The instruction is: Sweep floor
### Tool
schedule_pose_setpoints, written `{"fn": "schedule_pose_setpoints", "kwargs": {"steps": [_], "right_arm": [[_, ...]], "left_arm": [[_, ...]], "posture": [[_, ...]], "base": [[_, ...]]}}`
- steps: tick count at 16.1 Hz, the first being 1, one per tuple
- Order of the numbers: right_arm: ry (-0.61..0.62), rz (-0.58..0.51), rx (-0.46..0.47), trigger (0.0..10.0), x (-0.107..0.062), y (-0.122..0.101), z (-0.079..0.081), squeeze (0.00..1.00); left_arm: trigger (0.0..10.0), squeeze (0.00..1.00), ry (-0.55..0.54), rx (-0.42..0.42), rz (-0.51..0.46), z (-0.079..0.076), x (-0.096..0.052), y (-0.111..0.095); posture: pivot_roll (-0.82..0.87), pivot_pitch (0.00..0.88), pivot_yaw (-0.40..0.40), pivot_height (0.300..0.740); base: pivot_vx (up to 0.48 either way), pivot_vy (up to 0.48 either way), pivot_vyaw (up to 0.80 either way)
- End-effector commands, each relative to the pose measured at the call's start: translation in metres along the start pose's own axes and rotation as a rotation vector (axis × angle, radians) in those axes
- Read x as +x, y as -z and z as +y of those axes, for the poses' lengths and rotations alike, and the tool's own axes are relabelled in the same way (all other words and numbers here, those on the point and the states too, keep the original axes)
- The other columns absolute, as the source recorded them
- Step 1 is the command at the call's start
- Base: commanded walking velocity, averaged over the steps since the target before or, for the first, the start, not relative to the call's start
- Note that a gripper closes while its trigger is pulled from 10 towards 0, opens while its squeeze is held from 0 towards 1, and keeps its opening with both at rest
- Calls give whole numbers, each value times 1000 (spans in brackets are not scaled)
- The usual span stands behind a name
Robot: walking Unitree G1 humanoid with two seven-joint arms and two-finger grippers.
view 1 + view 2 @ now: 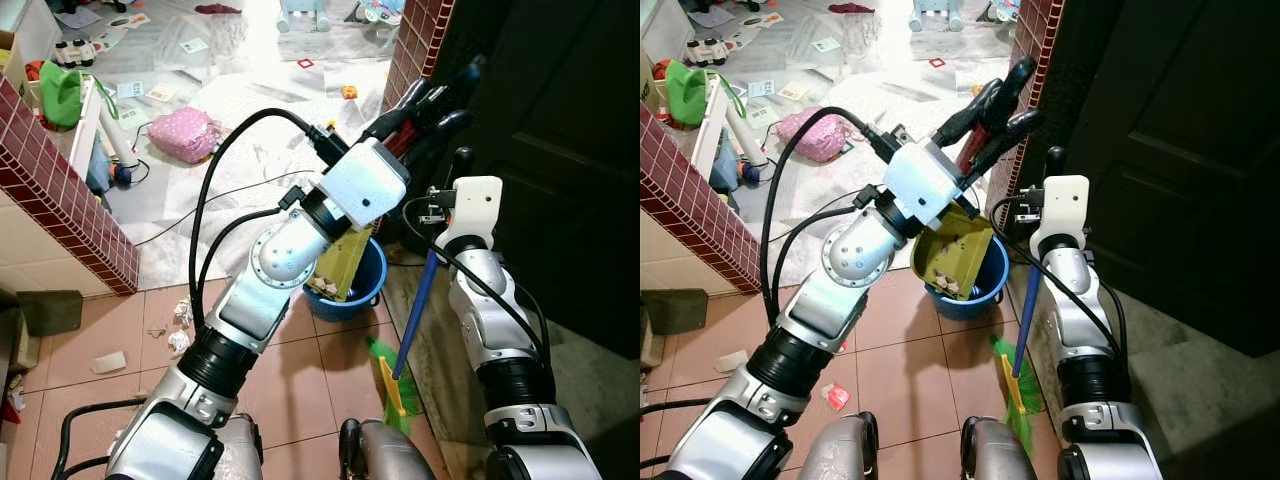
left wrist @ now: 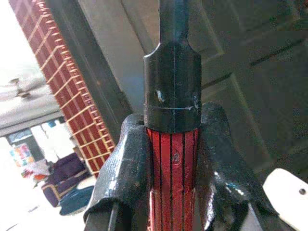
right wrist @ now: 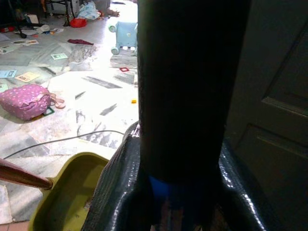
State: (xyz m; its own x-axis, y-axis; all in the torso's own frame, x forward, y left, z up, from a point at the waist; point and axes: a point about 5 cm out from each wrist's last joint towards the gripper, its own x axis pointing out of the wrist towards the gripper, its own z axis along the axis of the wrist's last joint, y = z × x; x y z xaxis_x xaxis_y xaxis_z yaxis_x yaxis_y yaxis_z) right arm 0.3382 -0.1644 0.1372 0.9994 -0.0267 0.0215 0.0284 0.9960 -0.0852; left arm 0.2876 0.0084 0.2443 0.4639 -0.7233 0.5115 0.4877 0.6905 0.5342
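Tiled floor (image 1: 300, 370): left hand (image 2: 172, 159) clamps dustpan handle (image 2: 172, 159), right hand (image 3: 180, 202) clamps broom (image 1: 412, 320).

Nothing here you can actually read, honestly. The papers and cards (image 1: 160, 92) scattered over the pale floor at the back have printing on them (coloured blocks, maybe pictures) but it's all way too small and washed out to make out a single word. The small red-and-white square (image 1: 306, 63) lying further back looks like a sign or card, same story. No brand or label legible on the blue bucket (image 1: 985, 285) or the olive-green dustpan (image 1: 955, 255) either.
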Motion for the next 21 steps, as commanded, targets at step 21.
{"fn": "schedule_pose_setpoints", "kwargs": {"steps": [21], "right_arm": [[-22,-51,-28,10000,4,-6,3,0]], "left_arm": [[10000,0,-239,138,-90,47,17,-27]], "posture": [[-34,137,-29,740]], "base": [[0,0,0]]}}
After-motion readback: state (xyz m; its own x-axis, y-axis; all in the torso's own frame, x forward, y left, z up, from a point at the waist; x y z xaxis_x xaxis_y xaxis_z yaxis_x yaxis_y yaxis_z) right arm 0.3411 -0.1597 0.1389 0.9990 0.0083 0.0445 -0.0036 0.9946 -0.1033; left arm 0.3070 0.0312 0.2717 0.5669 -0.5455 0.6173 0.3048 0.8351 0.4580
